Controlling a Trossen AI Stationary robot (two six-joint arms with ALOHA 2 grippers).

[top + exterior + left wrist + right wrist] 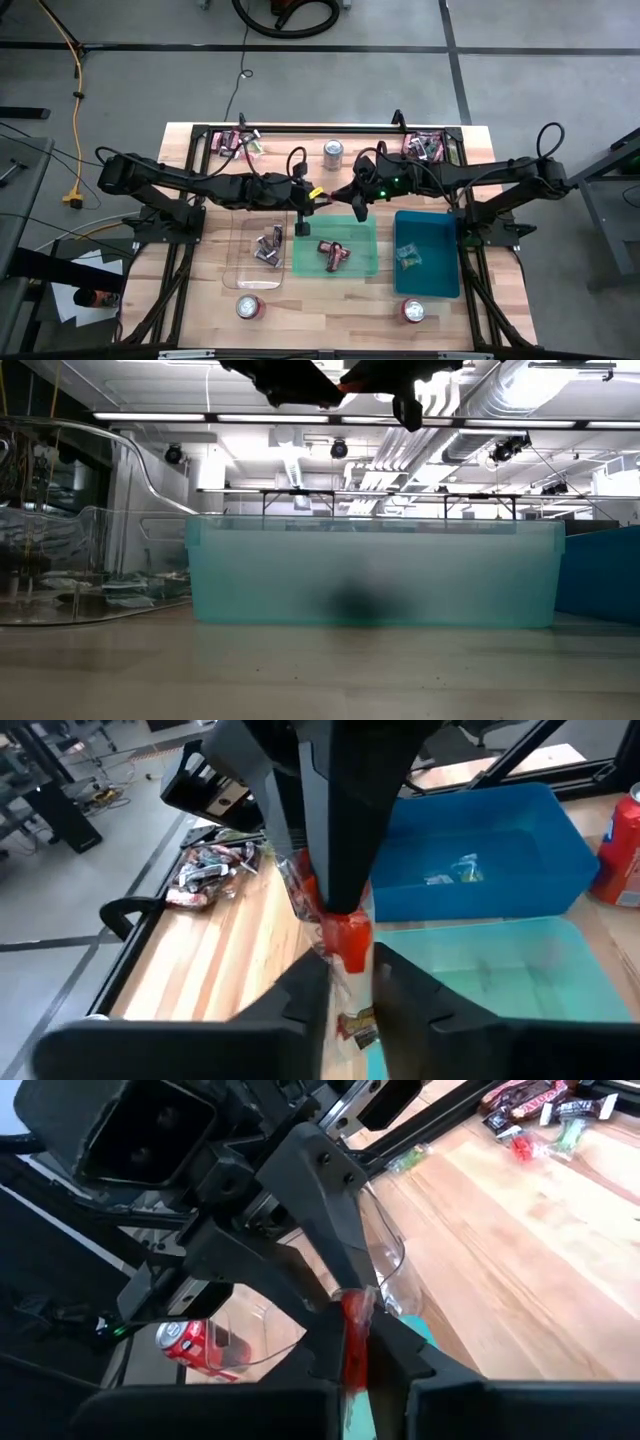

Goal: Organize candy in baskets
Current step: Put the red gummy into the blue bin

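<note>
A long sweet in a red wrapper point(326, 194) hangs in the air between my two grippers, above the far edge of the green basket point(365, 262). My left gripper point(316, 196) comes from the left and my right gripper point(342, 192) from the right; both are shut on it. The clear basket point(240, 268) holds dark and silver sweets point(268, 247). The green basket holds maroon ones point(332, 255), and the teal-blue basket point(440, 280) holds a light green one point(408, 257). Loose candy lies in piles at the far left point(235, 142) and far right point(424, 147). My left gripper pinches the red wrapper point(350, 942) between its two fingers point(306, 992), coming level from the table's left. The sweet is lifted clear; a yellowish end point(360, 1020) shows past the fingers. My right gripper pinches the same sweet between its two fingers point(395, 1348), on the red wrapper point(354, 1342), coming level from the table's right. The sweet is off the table, with its other end in the left gripper.
A silver can point(333, 153) stands at the far middle, close behind the grippers. Two more cans stand near the near edge point(249, 307) point(413, 311). A black metal frame point(320, 127) runs along the far edge. In the low view the green basket's wall point(370, 575) fills the foreground.
</note>
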